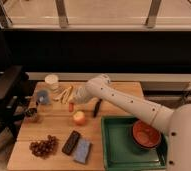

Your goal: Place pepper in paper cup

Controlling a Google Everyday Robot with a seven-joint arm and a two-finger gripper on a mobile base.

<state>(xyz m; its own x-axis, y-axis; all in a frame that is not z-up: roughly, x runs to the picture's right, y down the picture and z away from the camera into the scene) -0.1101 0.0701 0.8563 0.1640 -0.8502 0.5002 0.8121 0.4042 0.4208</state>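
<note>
The pepper (pixel 70 106) is a small orange-red sliver held above the wooden table (pixel 56 127), left of centre. My gripper (pixel 74 99) is right above it at the end of the white arm, which reaches in from the right. It holds the pepper. The paper cup (pixel 52 81) stands upright at the table's back left, a short way behind and left of the gripper.
A yellow banana (pixel 66 93) lies just left of the gripper. Also on the table are a blue cup (pixel 43 97), dark tin (pixel 32 114), round fruit (pixel 79 117), black object (pixel 96 107), grapes (pixel 44 146), dark bar (pixel 71 142) and blue sponge (pixel 82 150). A green tray (pixel 114 150) holds a red bowl (pixel 146 134).
</note>
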